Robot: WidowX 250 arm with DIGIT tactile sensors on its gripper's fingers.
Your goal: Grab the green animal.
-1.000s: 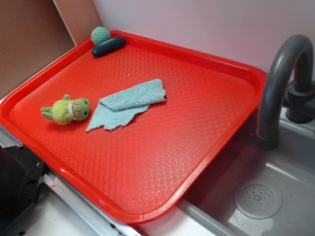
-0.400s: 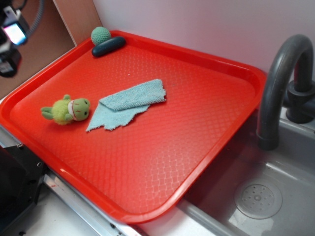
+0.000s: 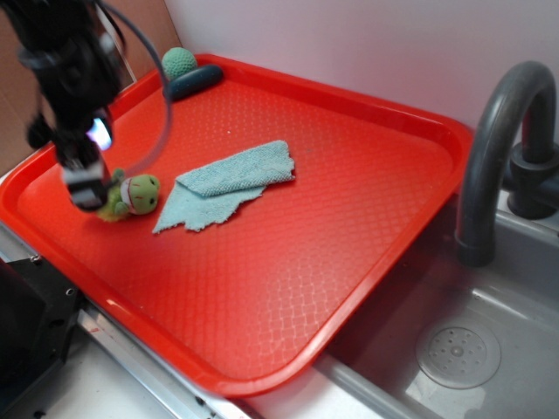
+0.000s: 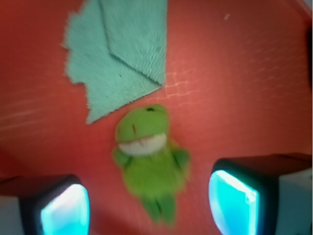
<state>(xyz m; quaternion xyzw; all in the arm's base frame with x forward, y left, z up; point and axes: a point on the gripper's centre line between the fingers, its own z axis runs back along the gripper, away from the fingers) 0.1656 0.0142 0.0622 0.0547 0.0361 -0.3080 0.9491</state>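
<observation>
The green animal (image 3: 135,194), a fuzzy yellow-green plush with a darker head and a white-and-red neck band, lies on the red tray (image 3: 306,271) near its left edge. My gripper (image 3: 91,197) hangs just over the toy's body and hides its rear part. In the wrist view the animal (image 4: 149,164) lies lengthwise between my two fingers, head pointing away, and the gripper (image 4: 149,208) is open with the pads (image 4: 234,200) well apart on either side, not touching it.
A folded light-blue cloth (image 3: 229,182) lies just right of the toy, and in the wrist view the cloth (image 4: 120,49) is beyond its head. A teal knitted ball (image 3: 179,61) and a dark oblong object (image 3: 194,81) sit at the tray's back corner. Faucet (image 3: 498,148) and sink (image 3: 458,349) stand at the right.
The arm has come in from the upper left and dropped down over the green animal. The toy and cloth have not moved.
</observation>
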